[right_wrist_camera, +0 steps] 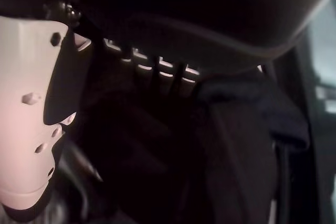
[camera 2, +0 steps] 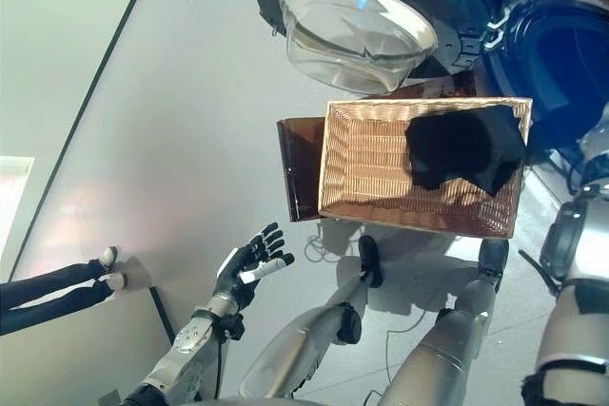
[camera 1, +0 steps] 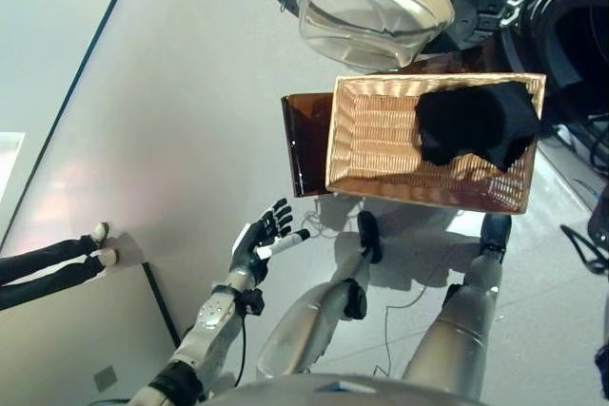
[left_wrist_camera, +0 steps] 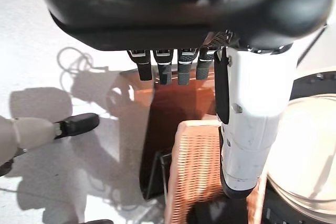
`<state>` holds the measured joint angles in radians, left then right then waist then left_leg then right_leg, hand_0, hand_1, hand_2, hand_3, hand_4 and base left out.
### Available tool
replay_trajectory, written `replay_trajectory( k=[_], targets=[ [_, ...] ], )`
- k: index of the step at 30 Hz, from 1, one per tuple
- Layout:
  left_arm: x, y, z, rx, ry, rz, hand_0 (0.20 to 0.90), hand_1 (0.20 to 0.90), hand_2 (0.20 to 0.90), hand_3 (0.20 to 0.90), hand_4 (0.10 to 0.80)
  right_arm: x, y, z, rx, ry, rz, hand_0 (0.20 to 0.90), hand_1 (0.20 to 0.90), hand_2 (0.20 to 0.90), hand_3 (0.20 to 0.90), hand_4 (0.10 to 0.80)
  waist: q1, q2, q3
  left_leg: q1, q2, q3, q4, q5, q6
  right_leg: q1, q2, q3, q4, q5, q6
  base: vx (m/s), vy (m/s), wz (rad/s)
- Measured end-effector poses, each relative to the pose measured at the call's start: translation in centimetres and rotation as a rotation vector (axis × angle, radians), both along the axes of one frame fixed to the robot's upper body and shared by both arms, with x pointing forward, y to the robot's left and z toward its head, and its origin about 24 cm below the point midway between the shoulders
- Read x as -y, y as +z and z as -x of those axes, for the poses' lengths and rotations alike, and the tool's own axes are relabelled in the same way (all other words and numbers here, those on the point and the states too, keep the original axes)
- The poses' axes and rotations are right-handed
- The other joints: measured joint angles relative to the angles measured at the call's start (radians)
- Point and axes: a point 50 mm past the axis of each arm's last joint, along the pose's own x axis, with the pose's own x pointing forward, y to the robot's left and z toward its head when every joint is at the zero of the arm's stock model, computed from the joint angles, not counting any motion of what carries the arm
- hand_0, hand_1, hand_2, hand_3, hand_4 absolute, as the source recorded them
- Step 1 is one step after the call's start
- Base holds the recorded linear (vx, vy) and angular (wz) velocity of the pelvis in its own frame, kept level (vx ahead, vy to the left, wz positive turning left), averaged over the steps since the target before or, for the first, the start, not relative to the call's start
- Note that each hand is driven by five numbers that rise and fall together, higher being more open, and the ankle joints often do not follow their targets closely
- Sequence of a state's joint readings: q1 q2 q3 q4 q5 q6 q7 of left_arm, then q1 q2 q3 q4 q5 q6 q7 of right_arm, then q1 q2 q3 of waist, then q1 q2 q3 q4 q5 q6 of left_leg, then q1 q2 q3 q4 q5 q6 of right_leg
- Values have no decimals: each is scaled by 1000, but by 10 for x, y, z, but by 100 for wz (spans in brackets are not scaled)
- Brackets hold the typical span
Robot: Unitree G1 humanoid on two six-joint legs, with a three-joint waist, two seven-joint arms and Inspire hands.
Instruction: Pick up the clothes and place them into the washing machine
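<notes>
Here the black crumpled garment (camera 1: 476,126) lies at the washer-side end of the woven wicker basket (camera 1: 376,125); left hand (camera 1: 259,240) hangs spread, empty, well short; right hand's (right_wrist_camera: 157,35) grasp unreadable.

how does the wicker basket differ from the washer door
The wicker basket is rectangular, woven and tan; the washer door is round with a clear glass bowl in a dark ring. The basket holds a dark garment; the door's bowl holds nothing. The basket sits nearer the robot than the door.
</notes>
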<state>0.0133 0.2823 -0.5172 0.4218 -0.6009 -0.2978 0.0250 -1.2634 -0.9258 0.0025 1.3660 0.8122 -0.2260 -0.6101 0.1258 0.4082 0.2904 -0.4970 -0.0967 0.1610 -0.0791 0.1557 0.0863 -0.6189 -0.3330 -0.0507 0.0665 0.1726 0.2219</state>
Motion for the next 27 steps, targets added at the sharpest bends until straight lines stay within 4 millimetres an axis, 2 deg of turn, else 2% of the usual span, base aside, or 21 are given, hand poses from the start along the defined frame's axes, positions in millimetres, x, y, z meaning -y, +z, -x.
replay_trajectory(
  k=[6, 12, 17, 20, 23, 27],
  targets=[
    [-4, 0, 0, -3, 40, -15, 900, 900, 900, 900, 800, -11, -21, -10, -319, -52, 128, 900, 900, 900, 900, 800, -4, -24, -1, 23, 3, -3, 0, 1, 0, 27, 1, -13, -1, -2, -3, 2, 37, 1],
    [-7, -2, 1, -13, 68, -26, 900, 900, 900, 900, 800, -25, -65, -16, -586, -99, 194, 900, 900, 900, 900, 800, -5, -65, -11, 40, 10, -16, 0, 4, -3, 54, 6, -29, -1, -6, -9, 7, 13, 3],
    [-9, -2, 0, -16, 90, -34, 900, 900, 900, 900, 800, -43, -95, -23, -620, -51, 217, 900, 900, 900, 900, 800, -11, -107, -28, 42, 15, -26, 0, 7, -6, 64, 10, -41, -3, -7, -11, 3, -5, 3],
    [-13, -2, 0, -16, 115, -37, 900, 900, 900, 900, 800, -54, -116, -26, -651, -13, 201, 900, 900, 900, 900, 800, -20, -115, -29, 59, 16, -35, 0, 7, -7, 88, 11, -49, -5, -11, -18, 9, -10, 8],
    [-22, -3, -2, -20, 175, -49, 900, 900, 900, 900, 800, -87, -136, -36, -611, 78, 234, 900, 900, 900, 900, 800, -34, -139, -32, 60, 22, -34, 0, 8, -9, 89, 16, -49, -4, -11, -19, 3, -2, -1],
    [-24, -4, -2, -22, 180, -63, 900, 900, 900, 900, 800, -109, -158, -38, -620, 146, 215, 900, 900, 900, 900, 800, -31, -151, -32, 78, 27, -35, 0, 6, -16, 107, 21, -51, -4, -13, -23, 0, 0, 0]
  ],
)
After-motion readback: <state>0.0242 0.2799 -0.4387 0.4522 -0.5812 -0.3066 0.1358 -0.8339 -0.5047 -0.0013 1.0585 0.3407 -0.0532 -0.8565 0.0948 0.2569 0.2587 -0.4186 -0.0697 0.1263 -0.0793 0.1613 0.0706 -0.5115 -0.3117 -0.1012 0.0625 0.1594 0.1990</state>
